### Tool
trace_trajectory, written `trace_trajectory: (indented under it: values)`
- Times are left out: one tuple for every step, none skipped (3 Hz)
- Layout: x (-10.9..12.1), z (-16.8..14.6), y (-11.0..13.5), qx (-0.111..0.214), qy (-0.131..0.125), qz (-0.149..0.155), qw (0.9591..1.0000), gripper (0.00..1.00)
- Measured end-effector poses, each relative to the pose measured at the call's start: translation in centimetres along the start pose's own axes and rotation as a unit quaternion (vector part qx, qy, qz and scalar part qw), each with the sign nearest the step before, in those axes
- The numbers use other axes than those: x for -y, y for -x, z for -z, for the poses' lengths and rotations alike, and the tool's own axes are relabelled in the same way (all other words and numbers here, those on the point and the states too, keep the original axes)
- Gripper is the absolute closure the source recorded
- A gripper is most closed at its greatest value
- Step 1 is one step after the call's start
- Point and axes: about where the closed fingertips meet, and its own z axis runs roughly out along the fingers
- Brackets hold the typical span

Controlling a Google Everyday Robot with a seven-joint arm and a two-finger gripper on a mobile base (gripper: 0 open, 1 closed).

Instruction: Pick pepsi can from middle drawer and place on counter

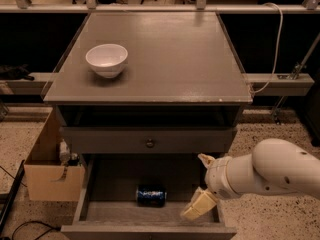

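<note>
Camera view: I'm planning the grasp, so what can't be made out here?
- pepsi can: lies in the middle drawer; its lettering is too small and dim to read.
- The drawer's right wall: hidden behind the open gripper, which hangs over the drawer's right side.
- arm: cut off by the right edge.
- recess under the counter: lost in shadow.
</note>
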Motion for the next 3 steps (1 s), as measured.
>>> trace_trajectory:
  values:
    - [2.2, -2.6, -2.4, -0.024, -0.004, -0.009, 0.9997, 0.0]
    - [2.2, -2.6, -2.4, -0.024, -0.004, -0.009, 0.9997, 0.0]
    - [1.4, -4.4, -2.8, -0.029, 0.002, -0.004, 0.9996, 0.0]
